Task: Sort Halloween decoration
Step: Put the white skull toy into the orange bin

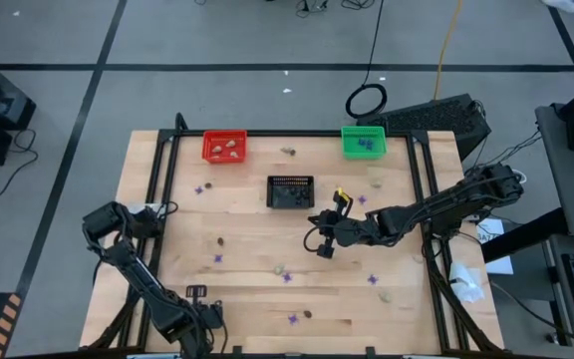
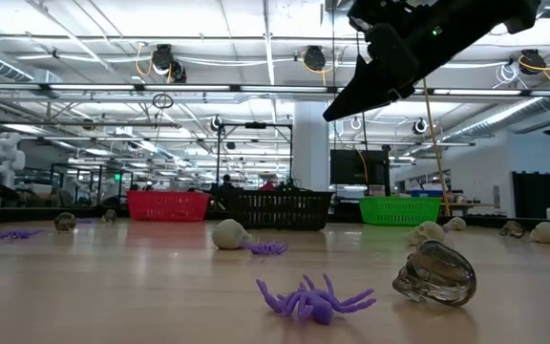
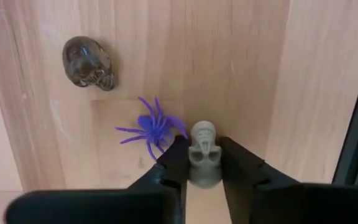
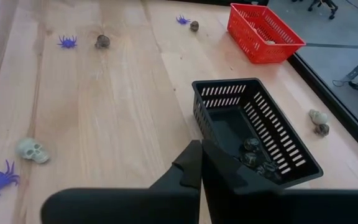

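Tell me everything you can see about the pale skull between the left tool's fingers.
The small pale beige plastic-looking skull has dark eye sockets and an open mouth. It sits between the fingers of the left tool, which press against both its sides, above the light wooden table. A purple plastic spider lies on the table just beside it, and a dark brown glossy skull lies farther off.

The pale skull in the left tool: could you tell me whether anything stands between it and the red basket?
The left tool grips the pale skull at the table's near edge. The red basket sits at the far edge. Only small trinkets lie scattered on the wood between, such as a purple spider and a dark skull close by; nothing tall blocks a lifted carry.
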Tool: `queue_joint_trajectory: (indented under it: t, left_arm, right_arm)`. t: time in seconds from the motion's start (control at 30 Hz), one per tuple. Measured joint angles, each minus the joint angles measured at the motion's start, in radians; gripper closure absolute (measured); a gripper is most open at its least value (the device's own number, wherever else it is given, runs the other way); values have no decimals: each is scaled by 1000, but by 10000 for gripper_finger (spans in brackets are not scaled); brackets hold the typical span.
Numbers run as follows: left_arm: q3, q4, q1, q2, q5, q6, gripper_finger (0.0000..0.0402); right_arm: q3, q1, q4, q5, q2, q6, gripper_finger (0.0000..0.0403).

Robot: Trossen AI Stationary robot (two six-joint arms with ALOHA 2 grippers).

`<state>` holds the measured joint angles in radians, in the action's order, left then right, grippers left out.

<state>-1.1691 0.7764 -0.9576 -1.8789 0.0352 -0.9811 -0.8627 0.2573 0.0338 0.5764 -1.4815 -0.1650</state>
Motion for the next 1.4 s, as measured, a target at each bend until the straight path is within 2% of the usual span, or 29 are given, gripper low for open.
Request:
queue_joint_trajectory:
  t: [0.1,0.27,0.43,0.6,0.73,0.93,1.1,1.27,1.4]
  left_arm:
    - [0,13,2,17,14,17,354]
    - [-28,79,26,76,2,54,354]
    - [-27,208,95,193,-141,82,354]
    - [-3,285,245,353,-266,161,354]
    - [12,304,423,468,-315,287,354]
    - [12,332,795,546,-332,554,354]
    - [13,313,1132,536,-305,782,354]
    - [13,211,1448,496,-204,989,354]
    - [13,144,1662,408,-117,1099,354]
  right_arm:
    - [0,0,0,0,0,0,403]
    - [0,0,0,0,0,1,403]
    - [0,0,-1,0,0,4,403]
    - [0,0,-9,0,0,4,403]
    - [0,0,-9,-1,0,4,403]
    - [0,0,-9,-1,0,8,403]
    - [0,0,-13,-1,0,1,403]
    - [0,0,-16,-1,0,-3,403]
    - [0,0,-16,-1,0,-3,403]
